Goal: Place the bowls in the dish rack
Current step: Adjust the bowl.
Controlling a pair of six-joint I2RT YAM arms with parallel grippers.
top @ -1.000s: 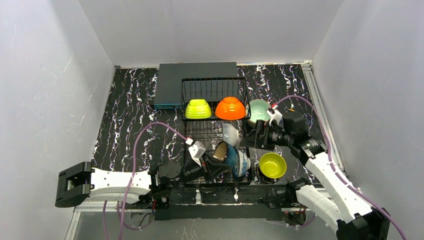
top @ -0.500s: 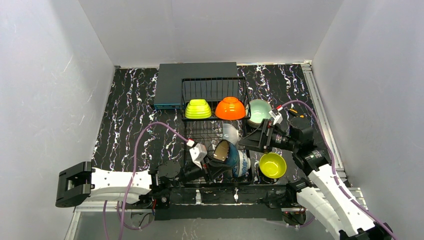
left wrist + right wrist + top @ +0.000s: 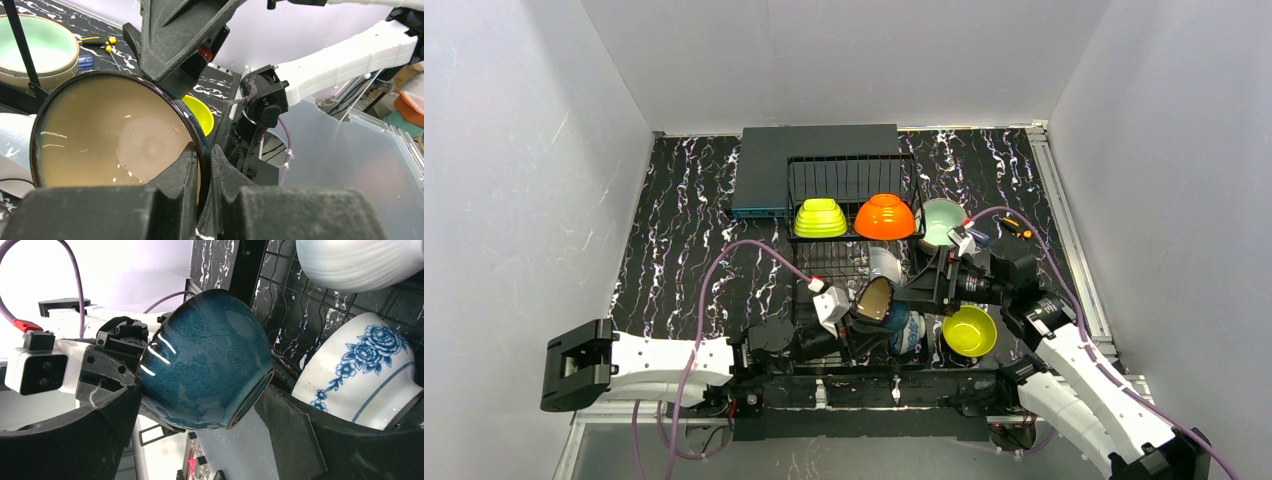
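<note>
We note: left end effector (image 3: 204,155) clenched on teal bowl (image 3: 115,135) rim over dish rack (image 3: 849,180) front; right end effector (image 3: 200,392) spread astride it, contact indiscernible; patterned bowl (image 3: 360,385) cut off.

White bowl (image 3: 365,260) cut off by top edge; patterned bowl (image 3: 360,375) lower part hidden behind right fingers (image 3: 310,440).

A dark teal glazed bowl (image 3: 210,355) sits between the right gripper's (image 3: 200,395) wide-spread fingers. To the gripper's right, a blue-floral bowl (image 3: 360,380) leans in the wire rack (image 3: 280,295).
</note>
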